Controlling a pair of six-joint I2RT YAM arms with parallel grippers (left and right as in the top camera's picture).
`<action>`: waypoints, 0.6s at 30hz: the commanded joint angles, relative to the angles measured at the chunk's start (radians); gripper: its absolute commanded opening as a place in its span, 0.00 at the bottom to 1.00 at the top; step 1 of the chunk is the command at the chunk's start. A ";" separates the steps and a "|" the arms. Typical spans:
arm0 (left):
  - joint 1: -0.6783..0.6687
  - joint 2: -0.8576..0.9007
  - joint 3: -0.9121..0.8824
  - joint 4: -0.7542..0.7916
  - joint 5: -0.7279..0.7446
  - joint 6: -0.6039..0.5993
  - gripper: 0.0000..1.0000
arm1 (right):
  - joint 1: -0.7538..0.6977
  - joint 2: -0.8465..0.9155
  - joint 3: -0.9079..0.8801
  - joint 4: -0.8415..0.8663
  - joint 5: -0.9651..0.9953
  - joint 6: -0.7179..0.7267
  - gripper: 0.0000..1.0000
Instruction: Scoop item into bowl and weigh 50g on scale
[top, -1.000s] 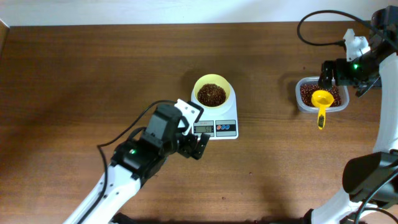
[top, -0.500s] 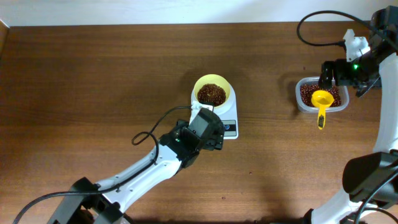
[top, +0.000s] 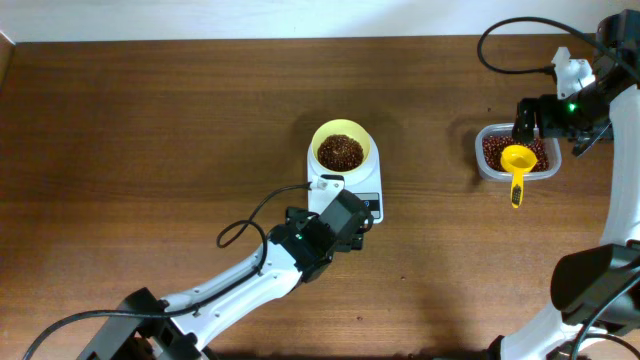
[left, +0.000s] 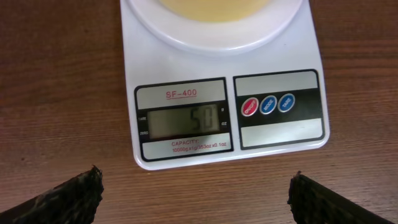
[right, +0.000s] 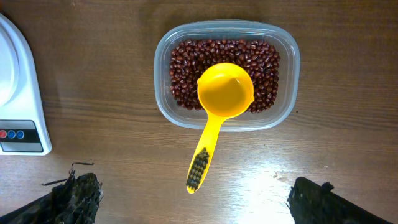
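The pale-yellow bowl holds dark reddish-brown beans and stands on the white scale. My left gripper hovers over the scale's front edge, open and empty. In the left wrist view the scale fills the frame, with faint digits on its display and the bowl's base at the top. My left gripper spreads wide over bare wood. At the far right my right gripper is open above the tub. My right gripper holds nothing.
A clear plastic tub of beans sits at the right, with a yellow long-handled scoop resting in it and its handle lying out over the table. Black cables trail near both arms.
My left arm has swung right and forward from the scale's left side to its front edge. The right arm, scoop and tub have not moved.
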 joint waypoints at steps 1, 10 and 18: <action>-0.004 0.011 0.008 -0.018 -0.030 -0.040 0.99 | -0.003 -0.013 0.019 0.000 0.010 -0.003 0.99; -0.004 0.011 0.008 -0.019 -0.035 -0.040 0.99 | -0.003 -0.013 0.019 0.000 0.010 -0.003 0.99; -0.004 0.011 0.008 -0.019 -0.035 -0.040 0.99 | -0.003 -0.013 0.019 0.000 0.010 -0.003 0.99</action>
